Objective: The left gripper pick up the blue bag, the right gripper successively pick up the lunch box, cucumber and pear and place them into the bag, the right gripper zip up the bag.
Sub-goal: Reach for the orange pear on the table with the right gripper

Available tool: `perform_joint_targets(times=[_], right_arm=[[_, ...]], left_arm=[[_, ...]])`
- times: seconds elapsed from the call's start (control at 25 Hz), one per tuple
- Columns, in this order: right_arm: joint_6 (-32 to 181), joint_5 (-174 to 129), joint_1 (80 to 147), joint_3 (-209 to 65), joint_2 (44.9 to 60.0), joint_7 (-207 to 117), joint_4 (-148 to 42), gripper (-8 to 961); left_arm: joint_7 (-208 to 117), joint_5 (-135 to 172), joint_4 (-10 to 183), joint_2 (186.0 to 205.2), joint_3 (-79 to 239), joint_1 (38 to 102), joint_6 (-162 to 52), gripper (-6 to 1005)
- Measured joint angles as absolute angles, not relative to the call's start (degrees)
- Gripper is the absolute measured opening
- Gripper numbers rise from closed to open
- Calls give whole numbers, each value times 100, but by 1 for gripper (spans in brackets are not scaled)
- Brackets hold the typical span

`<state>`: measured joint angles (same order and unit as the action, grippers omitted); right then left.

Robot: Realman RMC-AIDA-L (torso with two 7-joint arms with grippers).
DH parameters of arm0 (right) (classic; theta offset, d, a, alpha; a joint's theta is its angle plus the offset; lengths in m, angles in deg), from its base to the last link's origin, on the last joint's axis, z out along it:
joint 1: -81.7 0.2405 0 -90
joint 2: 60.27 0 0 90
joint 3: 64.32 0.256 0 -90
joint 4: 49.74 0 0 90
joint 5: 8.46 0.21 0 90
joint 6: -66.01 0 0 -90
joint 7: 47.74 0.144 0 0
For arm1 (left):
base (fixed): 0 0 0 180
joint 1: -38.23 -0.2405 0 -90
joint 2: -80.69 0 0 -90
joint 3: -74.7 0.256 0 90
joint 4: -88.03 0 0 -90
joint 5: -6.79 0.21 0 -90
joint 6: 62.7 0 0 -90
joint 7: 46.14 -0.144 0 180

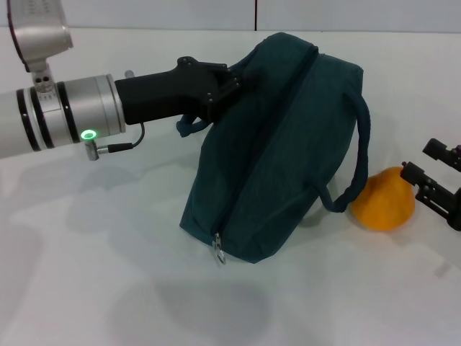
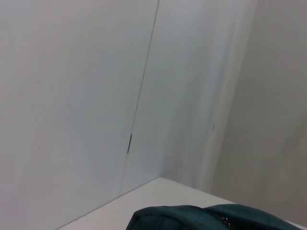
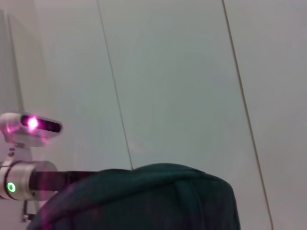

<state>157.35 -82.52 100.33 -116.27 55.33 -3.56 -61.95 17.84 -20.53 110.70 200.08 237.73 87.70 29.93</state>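
Observation:
The blue bag [image 1: 281,151] stands tilted on the white table, its zipper pull [image 1: 218,249] hanging at the near end. My left gripper [image 1: 232,78] is shut on the bag's upper left edge and holds it up; one loop handle [image 1: 190,127] hangs below the claw. The pear [image 1: 385,199] lies on the table just right of the bag, by the other handle [image 1: 358,155]. My right gripper [image 1: 426,163] is open at the right edge, its near finger at the pear. The bag also shows in the left wrist view [image 2: 216,218] and the right wrist view [image 3: 144,201]. The lunch box and cucumber are out of view.
The white table [image 1: 108,274] extends to the front and left of the bag. White wall panels [image 2: 96,96] stand behind the table. My left arm's silver wrist [image 3: 19,184] shows in the right wrist view beyond the bag.

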Motion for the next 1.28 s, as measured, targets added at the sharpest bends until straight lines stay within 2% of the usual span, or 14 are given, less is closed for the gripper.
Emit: perform_joint_targets(times=[0.32, 0.48, 1.12, 1.28], right_arm=[[15378, -8254, 10174, -11679, 5542, -356, -6143, 595], [15327, -8267, 10206, -11687, 5541, -362, -6116, 414], [15065, -8261, 10321, -11775, 5556, -361, -6024, 340], [15043, -8259, 10347, -11775, 5556, -362, -6021, 210]], left_arm=[[1748, -2052, 11070, 20003, 23773, 8805, 2978, 42], [1716, -2052, 11071, 20004, 23773, 8817, 2975, 42], [1705, -2056, 11070, 20004, 23774, 8830, 2976, 42], [1705, -2055, 11066, 20010, 23773, 8834, 2976, 42]])
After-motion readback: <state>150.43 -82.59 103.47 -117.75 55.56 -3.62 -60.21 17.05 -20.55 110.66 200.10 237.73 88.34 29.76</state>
